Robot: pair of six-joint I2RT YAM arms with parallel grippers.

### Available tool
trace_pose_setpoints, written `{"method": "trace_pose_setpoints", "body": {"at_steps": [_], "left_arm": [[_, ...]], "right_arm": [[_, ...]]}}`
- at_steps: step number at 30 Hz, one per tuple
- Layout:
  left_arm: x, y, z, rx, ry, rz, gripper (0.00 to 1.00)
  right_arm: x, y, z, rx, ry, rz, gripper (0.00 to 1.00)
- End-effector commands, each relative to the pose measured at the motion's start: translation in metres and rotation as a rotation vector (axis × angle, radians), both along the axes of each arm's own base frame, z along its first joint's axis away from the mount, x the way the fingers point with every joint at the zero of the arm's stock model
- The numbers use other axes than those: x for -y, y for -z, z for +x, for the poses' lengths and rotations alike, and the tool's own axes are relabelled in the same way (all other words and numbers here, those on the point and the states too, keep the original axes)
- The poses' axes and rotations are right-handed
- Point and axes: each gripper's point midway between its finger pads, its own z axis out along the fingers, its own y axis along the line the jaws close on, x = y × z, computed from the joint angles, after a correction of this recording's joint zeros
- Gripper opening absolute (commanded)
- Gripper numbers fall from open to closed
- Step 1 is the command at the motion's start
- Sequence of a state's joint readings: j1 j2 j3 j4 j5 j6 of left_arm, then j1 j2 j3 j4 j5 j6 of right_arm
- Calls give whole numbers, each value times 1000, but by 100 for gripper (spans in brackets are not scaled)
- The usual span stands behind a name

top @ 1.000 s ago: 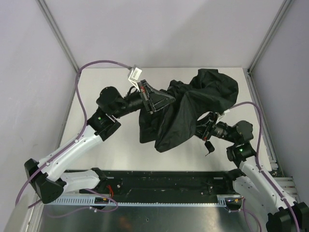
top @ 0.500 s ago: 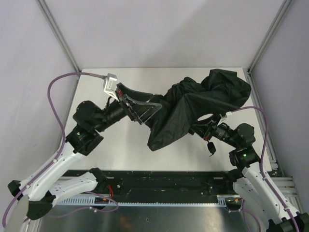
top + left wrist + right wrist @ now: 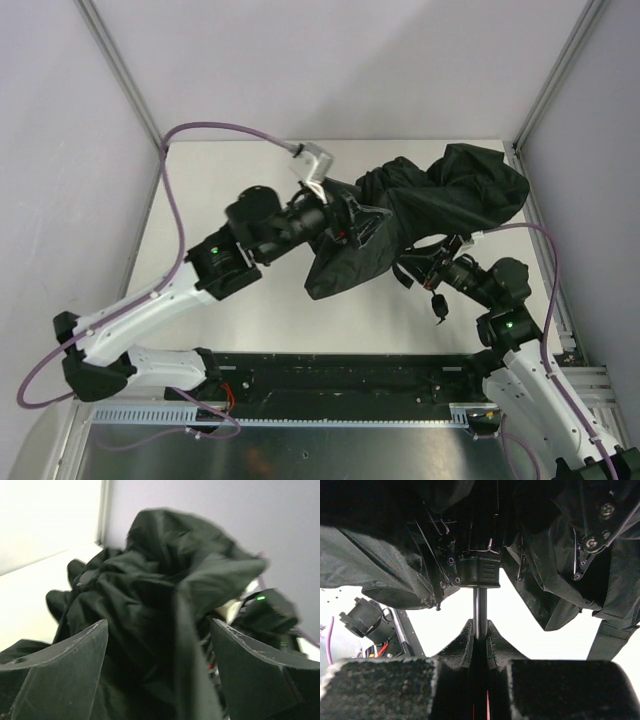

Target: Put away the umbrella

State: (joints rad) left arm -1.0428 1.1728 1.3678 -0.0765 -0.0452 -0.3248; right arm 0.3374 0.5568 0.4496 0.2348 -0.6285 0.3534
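The jaws of my right gripper (image 3: 480,630) are pinched tight on the thin metal shaft (image 3: 480,605) of the umbrella (image 3: 420,205). They grip it just below the black plastic collar (image 3: 479,572) where the ribs meet. The jaws of my left gripper (image 3: 352,220) stand wide apart and clamp nothing. In the left wrist view its two dark fingers (image 3: 65,665) fill the bottom corners, with rumpled black fabric bulging up between them. I cannot tell whether either finger touches that fabric.

The umbrella sits between my two arms, over the far right part of the white table (image 3: 270,310). Its canopy (image 3: 470,190) is loose and crumpled, with the bulk bunched toward the far right corner. One flap hangs down near the middle, below the left gripper. I cannot tell whether that lowest fold reaches the table.

Seen from above, the left gripper presses in at the canopy's left side. The right gripper comes in from the right and is partly hidden under the fabric. In the right wrist view, dark folds hang on both sides of the shaft, with thin riveted ribs among them and bright table showing below.
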Motion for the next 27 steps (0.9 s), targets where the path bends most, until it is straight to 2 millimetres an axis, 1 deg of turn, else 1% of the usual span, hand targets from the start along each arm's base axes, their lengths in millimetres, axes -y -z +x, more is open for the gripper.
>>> {"method": "trace_pose_setpoints", "body": {"at_steps": [1, 3, 4, 6, 8, 10, 11, 13, 14, 17, 21, 24, 27], "left_arm": [[4, 15, 22, 54, -96, 125, 88], [8, 24, 32, 53, -124, 175, 91], [9, 28, 37, 47, -135, 197, 91], [8, 27, 44, 31, -139, 208, 88], [5, 21, 45, 24, -128, 195, 84], [1, 15, 41, 10, -99, 176, 84], [-2, 12, 37, -8, -75, 162, 87], [-9, 15, 25, -66, -14, 131, 96], [-14, 17, 21, -103, 2, 110, 98], [-33, 22, 8, -226, 22, 27, 99], [-59, 16, -2, -340, -12, -95, 99], [-65, 14, -7, -407, -6, -150, 99], [-63, 21, -8, -482, 3, -177, 99]], "right_arm": [[2, -51, -13, 189, -17, 44, 0], [0, -53, -17, 192, -40, 51, 0], [-1, -53, -19, 194, -52, 54, 0], [-3, -54, -22, 198, -74, 54, 0], [-5, -52, -23, 196, -91, 49, 0], [-5, -51, -23, 194, -93, 46, 0], [-5, -52, -24, 196, -93, 45, 0], [-5, -52, -25, 196, -97, 44, 0], [-5, -52, -26, 197, -101, 45, 0], [-6, -51, -27, 193, -105, 42, 0], [-7, -48, -25, 188, -103, 34, 0], [-8, -48, -24, 184, -103, 34, 0], [-9, -49, -25, 189, -110, 36, 0]]}}
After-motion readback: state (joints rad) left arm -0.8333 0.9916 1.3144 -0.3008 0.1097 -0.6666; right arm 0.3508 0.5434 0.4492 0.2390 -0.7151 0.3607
